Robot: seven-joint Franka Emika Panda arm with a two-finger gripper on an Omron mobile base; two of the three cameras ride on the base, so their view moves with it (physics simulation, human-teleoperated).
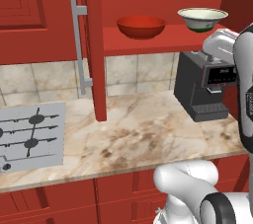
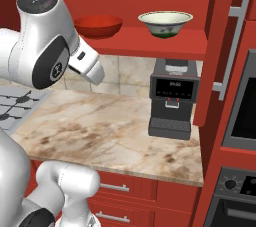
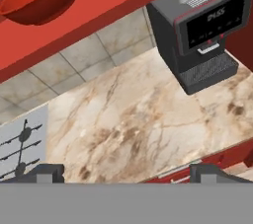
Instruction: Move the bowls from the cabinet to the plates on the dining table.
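Approaching the open cabinet (image 1: 94, 45) appears to be the step in hand; neither bowl has been lifted. The red bowl (image 1: 141, 26) sits at upper centre of the left base view on the red inner shelf (image 1: 148, 43), and the cream-white bowl (image 1: 202, 19) stands apart from it at upper right. In the hand view the hand (image 3: 126, 171) is released, its two finger tips (image 3: 47, 172) spread wide at the bottom edge with nothing between them, aimed down at the marble tabletop (image 3: 133, 124) rather than at the shelf. The next move likely calls for raising and levelling the hand toward a bowl rim, clearing the coffee machine (image 2: 171, 98) below the shelf. The red bowl is cut off at the hand view's upper left. The plates and dining table cannot be assessed from here.
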